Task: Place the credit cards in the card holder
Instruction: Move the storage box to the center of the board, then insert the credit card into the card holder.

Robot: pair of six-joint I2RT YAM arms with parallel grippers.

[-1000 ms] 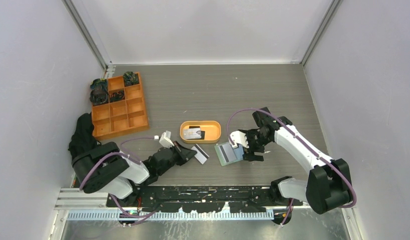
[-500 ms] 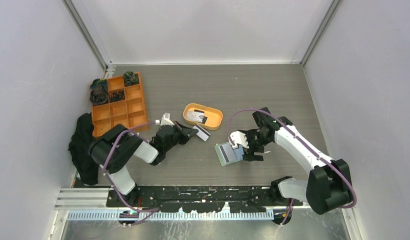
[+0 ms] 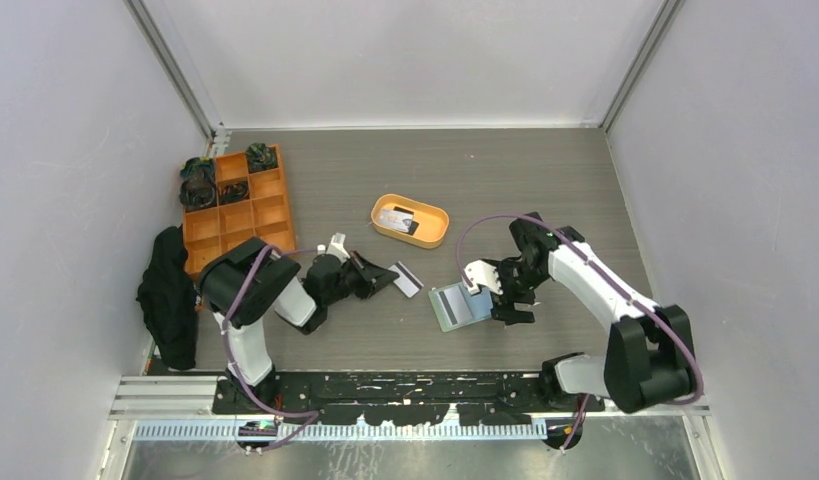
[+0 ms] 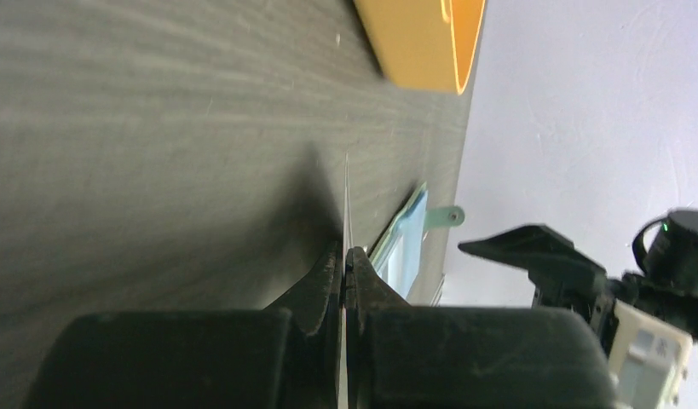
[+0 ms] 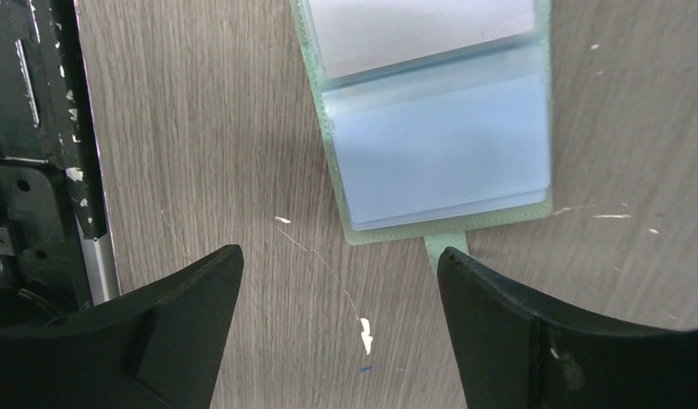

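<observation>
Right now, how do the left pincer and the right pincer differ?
The left pincer is shut on a credit card; the right pincer is open, holding nothing. The left pincer is apart from the card holder; the right pincer hangs over its tab end. Both are black.

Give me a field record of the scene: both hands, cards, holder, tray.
left hand: shut on one credit card, held left of the holder and apart from it
right hand: open, fingers either side of the holder's snap tab, gripping nothing
card holder: open, flat on the table, clear pockets facing up
orange tray: behind the holder, with spare cards inside
grid organiser: far left, dark items in its back cells
</observation>
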